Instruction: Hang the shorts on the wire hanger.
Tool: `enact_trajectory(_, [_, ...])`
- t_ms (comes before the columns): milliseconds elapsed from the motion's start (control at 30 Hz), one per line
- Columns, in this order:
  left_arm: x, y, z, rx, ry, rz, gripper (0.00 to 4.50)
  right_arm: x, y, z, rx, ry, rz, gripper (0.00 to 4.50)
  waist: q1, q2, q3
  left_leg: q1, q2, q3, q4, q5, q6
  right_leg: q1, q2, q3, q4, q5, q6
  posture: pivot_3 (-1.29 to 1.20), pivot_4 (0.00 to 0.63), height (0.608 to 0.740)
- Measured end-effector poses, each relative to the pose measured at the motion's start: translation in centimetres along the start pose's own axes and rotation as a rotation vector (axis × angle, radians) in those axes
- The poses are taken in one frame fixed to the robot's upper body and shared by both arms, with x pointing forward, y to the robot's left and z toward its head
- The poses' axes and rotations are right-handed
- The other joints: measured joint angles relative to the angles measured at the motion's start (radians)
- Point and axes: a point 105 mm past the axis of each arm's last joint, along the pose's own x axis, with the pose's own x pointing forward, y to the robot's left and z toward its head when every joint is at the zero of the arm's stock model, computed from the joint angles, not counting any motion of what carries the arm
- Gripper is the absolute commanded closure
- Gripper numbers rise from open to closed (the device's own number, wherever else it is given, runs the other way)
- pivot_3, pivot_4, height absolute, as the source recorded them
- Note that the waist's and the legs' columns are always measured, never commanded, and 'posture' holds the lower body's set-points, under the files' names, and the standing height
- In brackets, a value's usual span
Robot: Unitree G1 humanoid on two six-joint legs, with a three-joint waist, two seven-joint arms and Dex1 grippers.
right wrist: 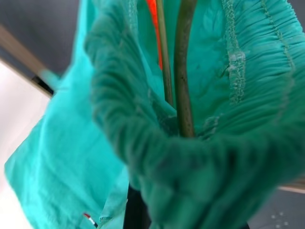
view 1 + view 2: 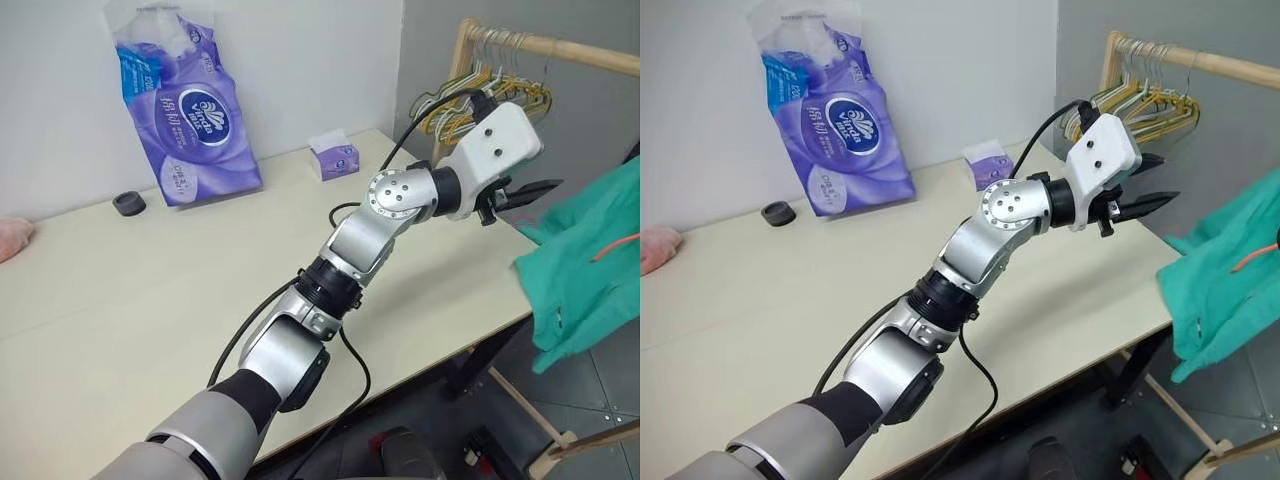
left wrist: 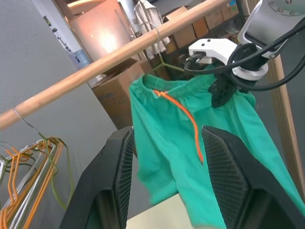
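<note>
Shorts: the soft teal-green shorts [image 3: 162, 138] with a gathered waistband are held up in the air past the right end of the table, under the wooden rail. The lower part hangs down by the table edge.
Drawstring: an orange string [image 3: 183, 114] is seen hanging down the front of the shorts.
Wire hanger: a thin olive-grey wire hanger [image 3: 162, 57] is hooked over the rail, and its wire [image 1: 183, 71] is seen running down inside the waistband. How far the shorts are on it cannot be told.
Right hand: the right hand [image 3: 221, 93], white with black fingers, is squeezed together on the waistband of the shorts.
Left hand: the left hand [image 2: 1145, 185] is held out past the table's far right corner, pointing at the shorts. Its two black fingers [image 3: 119, 176] are kept apart and nothing is held between them.
Rail: a long light wooden rail [image 3: 95, 71] is set above the shorts.
Other hangers: a bunch of yellow, green and grey wire hangers [image 2: 480, 85] is hung on the rail, away from the shorts.
Table: a pale cream table [image 2: 150, 300] is seen with a purple tissue pack [image 2: 190, 115], a small purple tissue box [image 2: 335, 158] and a small dark ring [image 2: 129, 204] on it. A pink cloth [image 2: 12, 238] is seen at its left edge.
Boxes: brown cardboard boxes [image 3: 114, 95] are piled behind the rail.
</note>
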Motion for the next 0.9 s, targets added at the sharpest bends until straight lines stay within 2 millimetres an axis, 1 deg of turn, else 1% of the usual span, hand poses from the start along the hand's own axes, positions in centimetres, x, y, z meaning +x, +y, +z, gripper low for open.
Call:
enact_trajectory(133, [0.3,0.1,0.5,0.013,-0.011,-0.004,2.13,0.5,-0.4,0.0,-0.01,0.015,-0.012,4.5,-0.003,0.001,0.001,0.0,-0.001,0.002,0.0,0.0,0.0,0.002,-0.001,0.001,0.0,-0.001,0.001,-0.4,0.033,0.74])
enact_trajectory(300, [0.4,0.0,0.2,0.006,-0.008,-0.021,2.13,0.8,-0.9,-0.3,-0.01,0.029,-0.019,4.5,-0.003,0.001,0.002,0.003,-0.001,0.001,0.0,0.0,0.0,0.004,-0.001,0.001,-0.001,-0.001,0.002,-0.4,0.031,0.74])
enact_trajectory(467, [0.6,-0.2,0.6,0.019,-0.02,-0.044,2.13,0.7,-0.7,0.0,0.019,0.024,0.001,4.5,-0.003,0.002,0.002,0.004,-0.002,0.002,0.0,0.0,0.001,0.005,-0.001,0.001,-0.001,-0.001,0.002,-0.41,0.031,0.74])
enact_trajectory(600, [0.6,-0.1,0.5,0.02,-0.023,-0.045,2.13,0.7,-0.5,0.1,0.051,0.014,0.023,4.5,-0.003,0.002,0.002,0.005,-0.002,0.002,0.0,-0.001,0.001,0.006,-0.001,0.001,-0.001,-0.002,0.003,-0.41,0.03,0.74])
enact_trajectory(667, [0.6,-0.1,0.4,0.017,-0.019,-0.044,2.1,0.7,-0.4,0.1,0.07,0.009,0.029,3.96,-0.003,0.002,0.002,0.005,-0.002,0.002,0.0,-0.001,0.001,0.007,-0.001,0.001,-0.001,-0.002,0.003,-0.41,0.029,0.74])
enact_trajectory(767, [0.7,0.0,0.2,0.014,-0.012,-0.044,2.1,0.5,-0.3,0.3,0.119,-0.004,0.043,3.28,-0.003,0.002,0.003,0.005,-0.002,0.002,0.0,-0.001,0.001,0.007,-0.002,0.001,-0.001,-0.002,0.003,-0.41,0.027,0.74])
enact_trajectory(900, [0.8,0.0,0.4,0.018,-0.016,-0.046,2.1,0.0,0.1,1.1,0.15,-0.042,0.06,2.07,-0.003,0.002,0.003,0.006,-0.002,0.002,0.0,-0.001,0.002,0.009,-0.002,0.001,-0.001,-0.002,0.003,-0.41,0.024,0.74])
